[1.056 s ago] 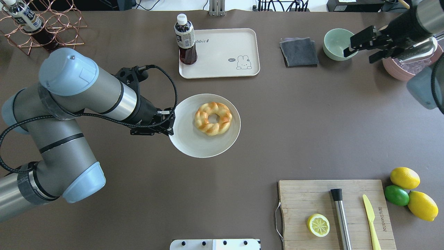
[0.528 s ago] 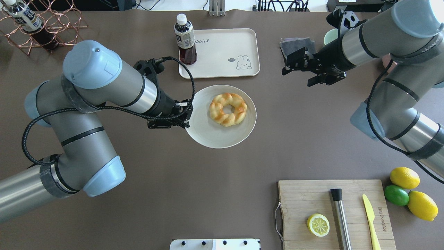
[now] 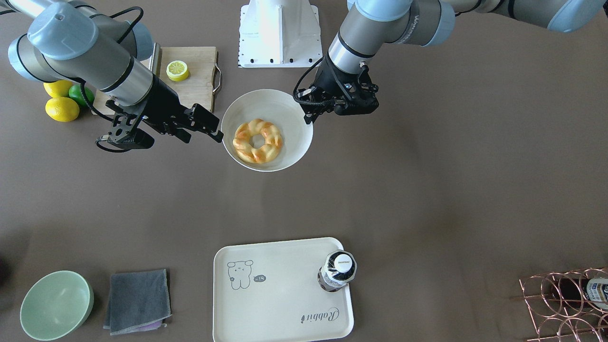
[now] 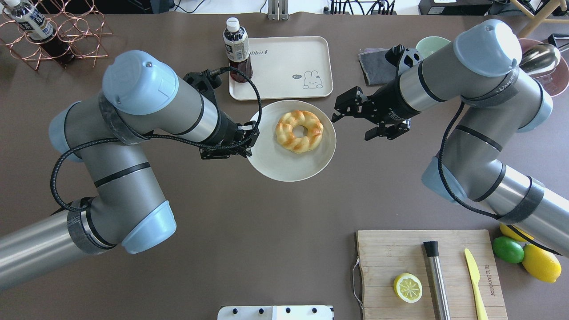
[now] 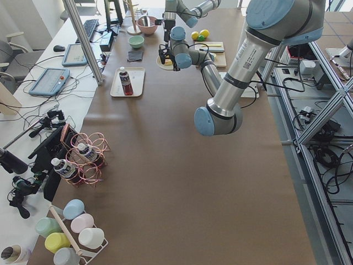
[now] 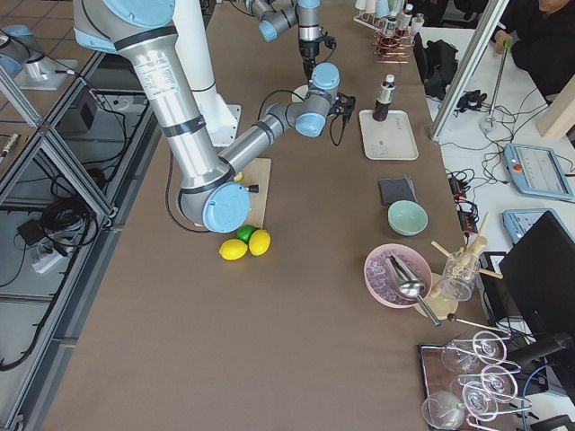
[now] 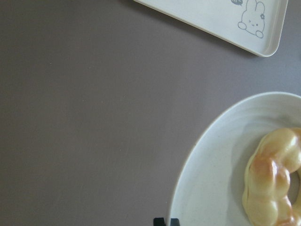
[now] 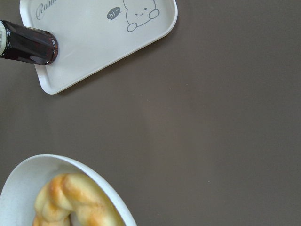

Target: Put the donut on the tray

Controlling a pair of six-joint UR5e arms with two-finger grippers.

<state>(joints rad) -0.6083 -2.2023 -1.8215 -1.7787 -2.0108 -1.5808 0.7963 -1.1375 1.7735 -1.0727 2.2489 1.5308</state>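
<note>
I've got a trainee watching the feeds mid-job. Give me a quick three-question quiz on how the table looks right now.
1. True or false: the donut lies on the round plate, not on the tray.
2. What stands on the tray? A) a bottle B) a lemon half C) a green bowl
3. Fill in: the ___ pincer is open, beside the plate's rim.

Key: 1 true. 2 A. 3 right: the right pincer is open, while the left pincer is shut on the plate's opposite rim.
</note>
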